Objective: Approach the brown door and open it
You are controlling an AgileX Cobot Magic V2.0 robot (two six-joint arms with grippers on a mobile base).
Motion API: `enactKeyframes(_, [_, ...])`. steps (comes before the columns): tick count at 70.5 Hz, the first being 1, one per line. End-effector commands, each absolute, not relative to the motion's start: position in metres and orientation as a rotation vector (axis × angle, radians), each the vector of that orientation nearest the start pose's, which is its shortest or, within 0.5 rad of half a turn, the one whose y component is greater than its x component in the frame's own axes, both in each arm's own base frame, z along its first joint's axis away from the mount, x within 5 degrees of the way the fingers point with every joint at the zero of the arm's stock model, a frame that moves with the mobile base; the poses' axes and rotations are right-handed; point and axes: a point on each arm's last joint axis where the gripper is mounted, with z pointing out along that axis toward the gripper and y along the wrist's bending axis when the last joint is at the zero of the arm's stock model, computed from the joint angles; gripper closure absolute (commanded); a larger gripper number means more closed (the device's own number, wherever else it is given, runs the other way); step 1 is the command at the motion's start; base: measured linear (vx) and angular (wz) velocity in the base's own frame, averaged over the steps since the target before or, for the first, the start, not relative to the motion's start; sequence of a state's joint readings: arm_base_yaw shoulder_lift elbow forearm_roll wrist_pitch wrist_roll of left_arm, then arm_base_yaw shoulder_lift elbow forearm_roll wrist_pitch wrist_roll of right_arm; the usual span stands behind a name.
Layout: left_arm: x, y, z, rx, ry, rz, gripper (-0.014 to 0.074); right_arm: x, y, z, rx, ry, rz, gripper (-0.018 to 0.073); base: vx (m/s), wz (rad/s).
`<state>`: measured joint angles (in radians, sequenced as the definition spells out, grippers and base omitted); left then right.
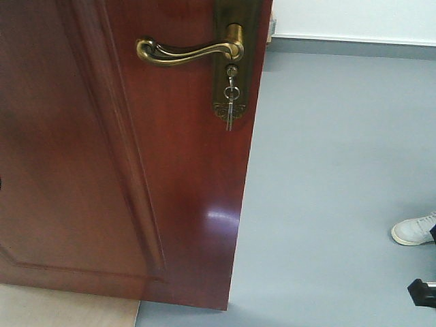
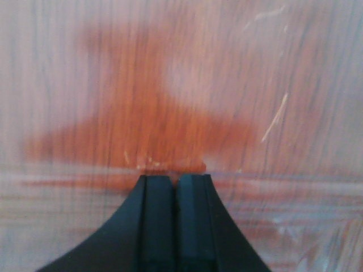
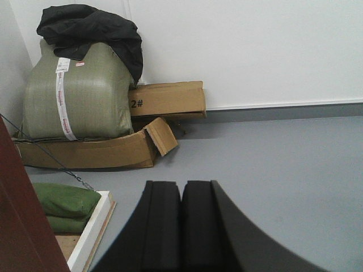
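Note:
The brown door [image 1: 102, 163] fills the left of the front view, its free edge at the right and grey floor visible past it. A brass lever handle [image 1: 187, 52] sits near the top, with keys [image 1: 230, 102] hanging from the lock below it. My left gripper [image 2: 174, 180] is shut and empty, its tips pressed close against the door's wood surface [image 2: 181, 85]. My right gripper [image 3: 181, 186] is shut and empty, pointing over the grey floor beyond the door; the door's edge [image 3: 17, 215] shows at lower left. Neither gripper shows in the front view.
Past the door are a green sack [image 3: 74, 93] with a black garment on top, cardboard boxes [image 3: 167, 99], green bags [image 3: 65, 204] and a white board [image 3: 93, 229]. A person's white shoe [image 1: 414, 229] is at the right, with a black object [image 1: 422, 291] below it.

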<state>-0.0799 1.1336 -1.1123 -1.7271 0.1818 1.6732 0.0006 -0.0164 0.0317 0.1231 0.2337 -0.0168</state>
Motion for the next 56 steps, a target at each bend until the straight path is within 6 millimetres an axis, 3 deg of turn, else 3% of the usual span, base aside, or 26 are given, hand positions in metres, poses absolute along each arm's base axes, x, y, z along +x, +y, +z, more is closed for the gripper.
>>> enactKeyframes(1, [0.245,-0.037,0.455,0.17,1.431,-0.241,0.0586,0.056,0.002,0.189,0.06,1.645,0.086,0.0559,0.0,0.0])
enactKeyframes(22, [0.24,-0.031,0.477,0.112,1.46,-0.206,0.0586,0.056,0.002,0.189,0.06,1.645,0.086,0.0559,0.0,0.0])
enactKeyframes(40, [0.242,-0.023,0.475,0.042,1.505,-0.137,0.0586,0.056,0.002,0.189,0.06,1.645,0.086,0.0559,0.0,0.0])
enactKeyframes(56, [0.242,-0.021,0.48,0.035,1.44,-0.111,0.0586,0.056,0.002,0.189,0.06,1.645,0.086,0.0559,0.0,0.0])
